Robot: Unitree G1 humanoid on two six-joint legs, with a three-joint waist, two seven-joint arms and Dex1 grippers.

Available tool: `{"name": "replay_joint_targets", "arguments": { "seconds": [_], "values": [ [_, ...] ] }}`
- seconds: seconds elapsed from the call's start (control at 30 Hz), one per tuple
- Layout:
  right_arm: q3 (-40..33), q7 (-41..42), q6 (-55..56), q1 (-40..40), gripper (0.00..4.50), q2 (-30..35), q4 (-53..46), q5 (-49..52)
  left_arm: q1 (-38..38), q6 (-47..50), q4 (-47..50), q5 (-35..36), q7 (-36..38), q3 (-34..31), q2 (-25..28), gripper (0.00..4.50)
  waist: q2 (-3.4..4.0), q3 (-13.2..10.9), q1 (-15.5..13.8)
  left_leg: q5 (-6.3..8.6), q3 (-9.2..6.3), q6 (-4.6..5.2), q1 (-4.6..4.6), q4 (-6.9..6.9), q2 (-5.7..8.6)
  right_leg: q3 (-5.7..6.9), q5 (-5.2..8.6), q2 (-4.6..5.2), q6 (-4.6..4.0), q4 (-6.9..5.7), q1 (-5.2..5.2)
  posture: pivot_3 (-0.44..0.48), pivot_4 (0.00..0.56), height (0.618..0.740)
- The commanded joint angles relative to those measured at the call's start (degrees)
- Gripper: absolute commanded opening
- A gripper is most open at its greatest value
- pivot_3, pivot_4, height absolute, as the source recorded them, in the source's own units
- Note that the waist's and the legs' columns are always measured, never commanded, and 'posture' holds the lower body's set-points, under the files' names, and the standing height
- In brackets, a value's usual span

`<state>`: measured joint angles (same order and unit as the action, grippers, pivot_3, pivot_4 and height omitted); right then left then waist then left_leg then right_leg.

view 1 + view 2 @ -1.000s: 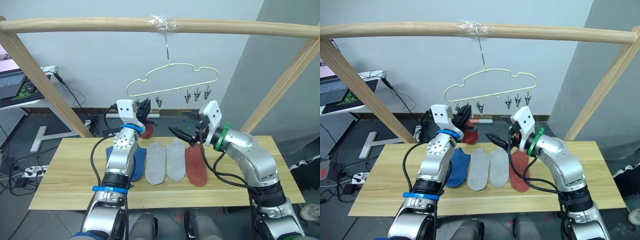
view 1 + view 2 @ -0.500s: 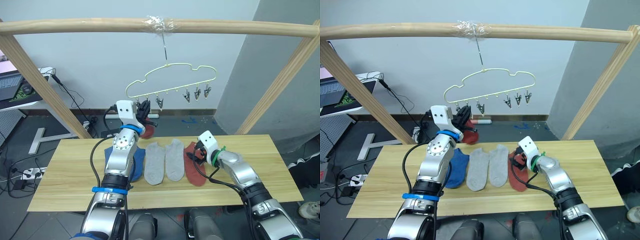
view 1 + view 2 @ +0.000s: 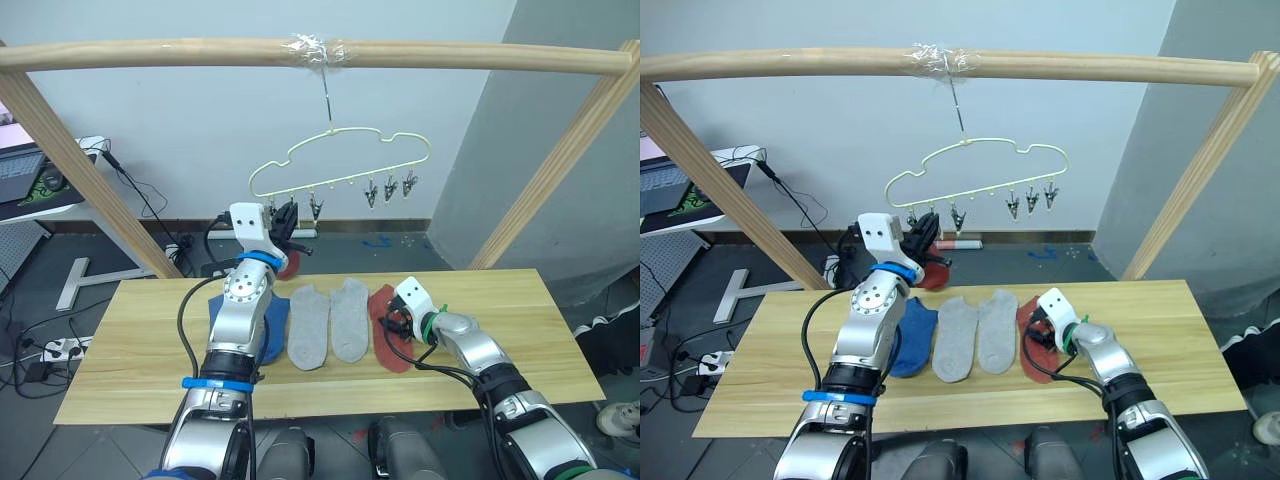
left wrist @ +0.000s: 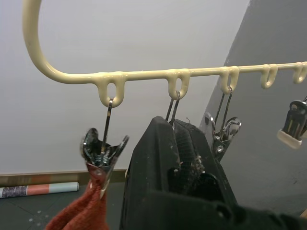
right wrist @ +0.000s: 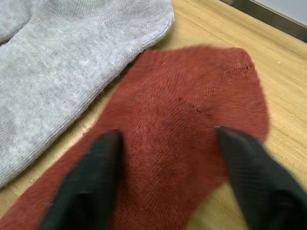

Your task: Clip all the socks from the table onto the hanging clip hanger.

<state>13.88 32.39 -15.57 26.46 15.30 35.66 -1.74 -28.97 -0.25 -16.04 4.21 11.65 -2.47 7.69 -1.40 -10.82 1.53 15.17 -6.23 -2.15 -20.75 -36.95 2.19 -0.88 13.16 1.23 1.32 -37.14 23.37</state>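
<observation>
On the surface point(image 3: 130, 350), your blue, two grey and red sock point(image 3: 386, 340) lie side by side, long axes running near to far, toes near. Your right gripper point(image 5: 168, 184) is down there, jaws spread astride the red sock, ready to pinch. Your left gripper point(image 4: 184, 143), jaws clenched, sits under the hanger point(image 3: 340, 160), where another red sock point(image 4: 84, 215) hangs clipped.

Light was even and fairly bright, with soft shadows on the table point(image 3: 140, 350). Head views were sharp. In the right wrist view the gripper's fingers point(image 5: 84, 191) were blurred at the red sock point(image 5: 192, 124).
</observation>
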Motion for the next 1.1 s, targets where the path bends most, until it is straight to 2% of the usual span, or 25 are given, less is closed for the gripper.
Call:
{"name": "replay_joint_targets", "arguments": {
  "seconds": [0.03,0.2,0.33,0.57,0.63,0.7,0.87,1.1],
  "values": [
    [1.8,2.2,0.1,-1.8,1.73,1.1,0.6,-1.9,0.3,0.4,2.0,-0.2,-0.4,0.0,0.3,0.00,0.00,0.0,0.0,0.00,0.00,0.00,0.01,0.00,0.00,0.00,0.00,0.00,0.00,0.00,0.00,0.027,0.177,0.740],
    [1.9,2.9,1.3,-2.3,0.03,1.8,-0.1,-2.8,0.1,0.4,1.7,-0.2,-0.3,-0.1,0.2,0.00,0.00,0.0,0.0,0.00,-0.01,0.00,0.05,0.00,0.00,0.00,0.00,0.00,0.01,0.00,-0.05,0.023,0.175,0.740],
    [2.3,4.1,7.6,-4.2,0.03,4.7,-6.1,-4.0,0.4,2.3,2.3,2.1,1.2,-0.8,-0.1,0.00,0.01,0.0,-0.1,0.00,-0.03,0.01,0.03,-0.01,0.04,0.01,-0.01,0.01,0.03,0.03,-0.07,0.021,0.173,0.740],
    [4.5,3.6,21.0,-4.8,0.03,10.4,-15.4,-9.3,0.1,14.8,5.5,14.0,4.2,-5.9,-1.2,0.00,0.01,0.0,0.4,0.00,0.05,0.00,0.02,0.00,0.00,-0.03,-0.01,0.01,0.06,0.05,-0.03,0.023,0.173,0.740],
    [5.1,3.2,25.9,-4.5,0.03,10.4,-19.4,-10.2,-0.1,24.5,6.8,23.9,2.6,-11.1,-2.9,0.00,0.01,0.0,0.4,0.00,-0.01,0.00,0.05,0.02,-0.03,0.03,-0.01,-0.06,0.06,0.00,-0.04,0.022,0.169,0.740],
    [5.7,3.5,29.5,-4.2,0.03,9.4,-23.0,-10.0,-0.1,30.4,7.7,29.4,2.2,-14.1,-2.9,0.00,0.01,0.0,0.5,0.00,-0.02,-0.01,0.06,0.02,-0.16,0.04,0.00,-0.09,0.06,-0.03,-0.03,0.022,0.169,0.740],
    [6.8,1.9,30.8,-2.4,0.03,6.5,-25.9,-12.0,0.5,35.8,10.7,33.2,3.3,-14.3,-1.6,0.00,0.02,0.0,0.2,-0.02,0.00,-0.04,0.12,-0.01,-0.11,0.00,-0.01,-0.11,0.06,-0.03,-0.07,0.021,0.161,0.740],
    [6.9,0.0,29.7,0.5,0.03,2.5,-24.0,-12.5,2.4,37.0,13.3,33.7,4.2,-11.6,-1.8,0.00,0.02,0.0,0.2,-0.14,-0.04,-0.26,0.10,0.01,-0.02,-0.12,-0.01,0.02,0.05,0.08,-0.07,0.022,0.156,0.740]
  ]
}}
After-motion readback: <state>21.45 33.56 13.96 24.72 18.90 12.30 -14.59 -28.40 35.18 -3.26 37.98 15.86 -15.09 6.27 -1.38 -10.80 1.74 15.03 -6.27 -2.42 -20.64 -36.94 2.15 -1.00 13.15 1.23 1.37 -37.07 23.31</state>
